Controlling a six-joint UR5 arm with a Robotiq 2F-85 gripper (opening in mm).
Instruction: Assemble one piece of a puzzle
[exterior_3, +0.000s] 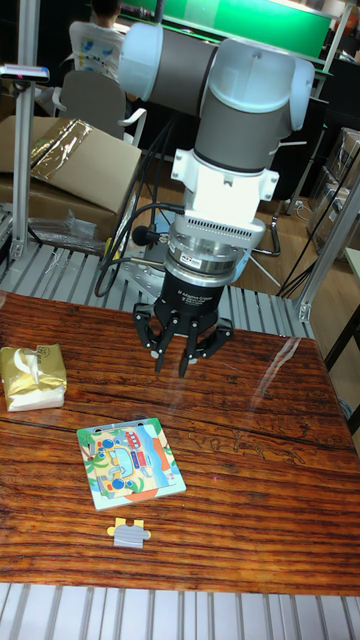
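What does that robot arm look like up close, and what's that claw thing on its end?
The arm has fat grey tubes with pale blue-grey joint caps, then a white wrist block and silver ring. Black cables loop beside it. The gripper is black, with a small white label and three dark jointed fingers.

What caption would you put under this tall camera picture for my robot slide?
Robot gripper hovers, holding nothing, above a wooden table with a colorful puzzle board and one loose puzzle piece.
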